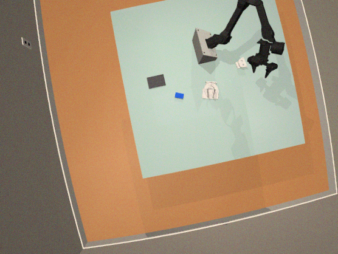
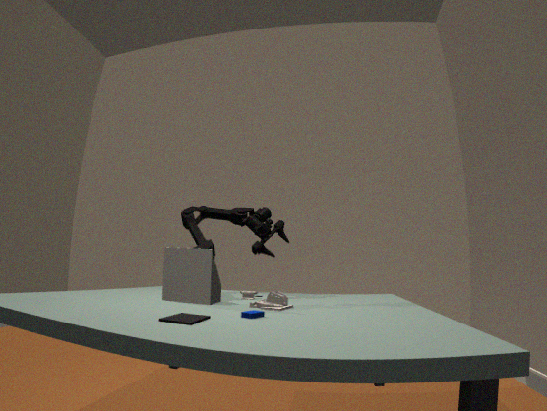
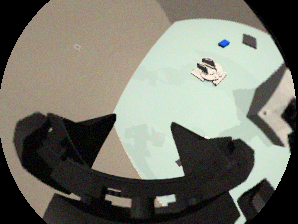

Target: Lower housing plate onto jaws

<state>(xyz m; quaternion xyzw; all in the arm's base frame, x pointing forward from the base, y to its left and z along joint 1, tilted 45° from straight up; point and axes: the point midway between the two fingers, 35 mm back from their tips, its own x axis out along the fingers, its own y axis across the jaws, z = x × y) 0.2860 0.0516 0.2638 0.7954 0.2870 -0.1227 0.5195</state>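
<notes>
The white base with the jaws (image 1: 210, 91) (image 2: 276, 301) (image 3: 210, 73) lies on the table, with a rounded raised part on top; single jaws, pins and stubs are too small to tell apart. The white housing plate (image 1: 241, 62) (image 2: 249, 294), a small piece with two round marks, lies apart from it, nearer the arm; in the wrist view it is mostly hidden by a finger. My gripper (image 1: 260, 74) (image 2: 281, 249) (image 3: 144, 120) is open and empty, high above the table. In the overhead view it appears right of the housing plate, fingers pointing obliquely down.
The grey pedestal (image 1: 200, 45) (image 2: 188, 273) (image 3: 272, 112) carries the arm. A blue block (image 1: 179, 95) (image 2: 252, 314) (image 3: 224, 43) and a dark flat pad (image 1: 156, 81) (image 2: 185, 319) (image 3: 249, 41) lie beyond the base. A small dark piece (image 3: 178, 162) shows beside a finger.
</notes>
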